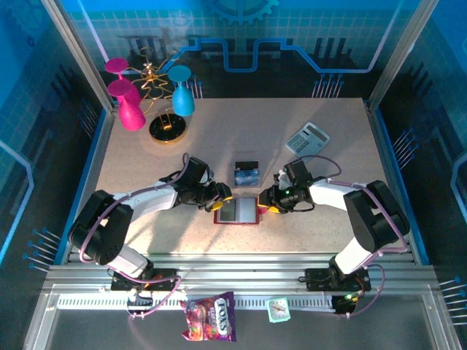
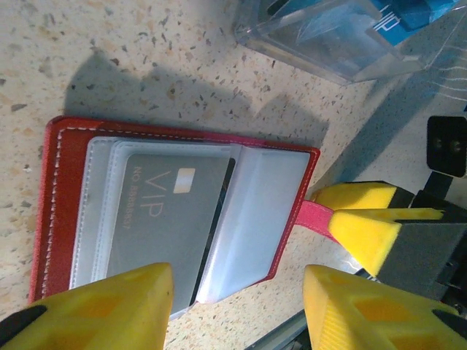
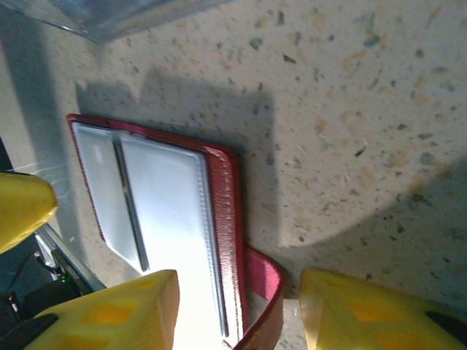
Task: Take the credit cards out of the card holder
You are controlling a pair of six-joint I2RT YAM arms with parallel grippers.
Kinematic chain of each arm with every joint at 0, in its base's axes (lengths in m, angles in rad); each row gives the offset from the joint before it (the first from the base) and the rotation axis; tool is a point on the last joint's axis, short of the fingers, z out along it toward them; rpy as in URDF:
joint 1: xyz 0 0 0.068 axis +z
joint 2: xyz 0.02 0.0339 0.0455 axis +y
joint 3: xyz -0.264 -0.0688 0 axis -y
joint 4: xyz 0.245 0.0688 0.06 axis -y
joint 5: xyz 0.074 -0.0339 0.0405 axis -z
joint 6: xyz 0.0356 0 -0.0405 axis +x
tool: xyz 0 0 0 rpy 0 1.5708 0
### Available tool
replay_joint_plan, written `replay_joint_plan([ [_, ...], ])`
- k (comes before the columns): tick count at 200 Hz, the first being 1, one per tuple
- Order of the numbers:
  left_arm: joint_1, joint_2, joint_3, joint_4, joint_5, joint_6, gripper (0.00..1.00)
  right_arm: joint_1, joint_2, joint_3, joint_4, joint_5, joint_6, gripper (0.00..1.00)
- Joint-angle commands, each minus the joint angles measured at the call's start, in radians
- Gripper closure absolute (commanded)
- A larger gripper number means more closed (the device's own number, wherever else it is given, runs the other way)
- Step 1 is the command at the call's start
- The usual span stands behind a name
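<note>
Closest in, the left gripper (image 2: 237,306) hangs with its fingers released and well apart, holding nothing. One finger overlaps the near edge of the card holder (image 2: 60,189), and the other sits off it over bare table (image 2: 182,65). Just beyond those fingertips the holder lies open and flat. A grey VIP card (image 2: 168,211) sits inside a clear pocket, its dark edge showing near the middle fold.

That exposed edge looks like the only place to take hold, so the step in hand is probably drawing this card out along its pocket. To do it well, bring one fingertip onto the card's edge and close gently on the card alone, not on the plastic sleeve. Then pull low and parallel to the table rather than upward, or the whole holder is likely to lift with it.

On the far side of the holder the right gripper (image 3: 239,310) straddles the red edge and the snap tab (image 2: 312,214). Its fingers are apart and not clamped on either, as far as can be seen. It would serve best pinching or pinning that tab so the holder cannot slide during the pull.

Farther off, past both sets of fingertips, a clear box (image 2: 343,36) stands near, so keep the motion short of it. The grey calculator (image 1: 307,138) lies well beyond the right fingers, out of the way
</note>
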Motion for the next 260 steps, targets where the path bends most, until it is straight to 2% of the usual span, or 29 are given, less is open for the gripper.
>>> replay_joint_plan([
  [1, 0.007, -0.029, -0.017, -0.02, -0.008, 0.025, 0.49, 0.025, 0.024, 0.025, -0.012, 0.01, -0.012, 0.52],
  [147, 0.022, -0.085, -0.055, -0.043, -0.024, 0.027, 0.49, 0.074, 0.088, 0.119, 0.019, -0.013, 0.013, 0.52],
  [221, 0.038, -0.091, -0.077, -0.035, -0.021, 0.033, 0.49, 0.073, 0.021, 0.217, -0.183, 0.099, -0.085, 0.52],
  [260, 0.038, -0.075, -0.078, -0.023, -0.013, 0.033, 0.49, 0.076, 0.003, 0.224, -0.203, 0.101, -0.092, 0.52],
])
